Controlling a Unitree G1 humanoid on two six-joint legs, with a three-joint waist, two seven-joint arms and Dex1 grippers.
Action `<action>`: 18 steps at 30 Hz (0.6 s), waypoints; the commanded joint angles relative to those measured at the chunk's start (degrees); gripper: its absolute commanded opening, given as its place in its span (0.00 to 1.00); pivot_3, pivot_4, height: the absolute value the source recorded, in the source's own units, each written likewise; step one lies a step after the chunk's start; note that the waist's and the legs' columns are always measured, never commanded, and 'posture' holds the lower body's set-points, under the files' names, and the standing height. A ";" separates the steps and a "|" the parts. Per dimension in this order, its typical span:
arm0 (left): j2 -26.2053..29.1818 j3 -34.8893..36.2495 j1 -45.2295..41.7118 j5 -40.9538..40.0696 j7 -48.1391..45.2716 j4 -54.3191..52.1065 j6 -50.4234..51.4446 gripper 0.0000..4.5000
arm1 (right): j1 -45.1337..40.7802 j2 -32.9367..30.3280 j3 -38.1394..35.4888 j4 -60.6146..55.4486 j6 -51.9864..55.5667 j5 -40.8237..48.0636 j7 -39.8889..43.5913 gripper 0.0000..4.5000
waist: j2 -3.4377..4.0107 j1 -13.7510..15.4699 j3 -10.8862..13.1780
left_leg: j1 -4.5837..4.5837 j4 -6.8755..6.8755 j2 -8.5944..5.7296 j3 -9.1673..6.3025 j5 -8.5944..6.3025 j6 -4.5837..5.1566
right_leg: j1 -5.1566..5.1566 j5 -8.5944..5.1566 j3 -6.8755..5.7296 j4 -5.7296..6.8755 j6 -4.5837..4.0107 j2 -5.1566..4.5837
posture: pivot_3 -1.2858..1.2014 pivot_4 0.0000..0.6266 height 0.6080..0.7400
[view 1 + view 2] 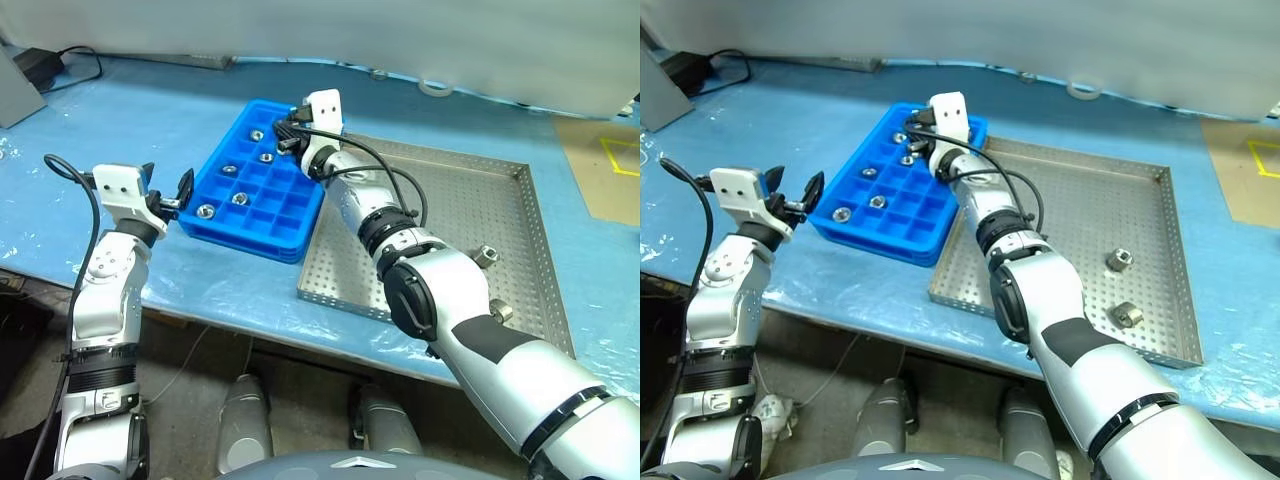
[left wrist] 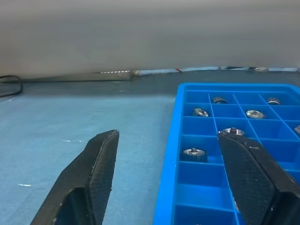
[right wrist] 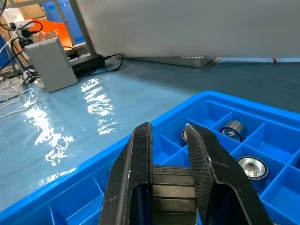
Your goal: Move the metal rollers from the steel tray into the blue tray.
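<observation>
Blue-covered table (image 1: 150,130). Right end effector (image 1: 290,128) closed on a metal roller, over blue tray (image 1: 300,238) far end; left end effector (image 1: 168,192) open beside tray. Two metal rollers (image 1: 1119,259) left in steel tray (image 1: 1170,250); next: reach back.

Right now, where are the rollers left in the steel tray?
Two rollers lie near the steel tray's right edge, far from the blue tray.

Metal rollers (image 1: 1123,287) — short silver cylinders, dark centre holes; two lie apart on the steel tray (image 1: 1080,205), perforated, low-rimmed; several sit singly in compartments of the blue tray (image 1: 925,215) — beneath the right gripper (image 1: 912,128).
</observation>
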 commanded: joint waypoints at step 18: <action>-2.04 -2.47 -5.35 -0.90 -2.92 4.00 -2.13 0.80 | 1.01 -6.78 -4.66 -3.14 -1.66 2.54 6.81 0.72 | 0.00 0.14 0.00 | 0.13 0.04 -0.02 0.01 0.09 -0.14 | -0.04 0.00 0.17 0.28 -0.05 0.04 | 0.43 0.24 1.00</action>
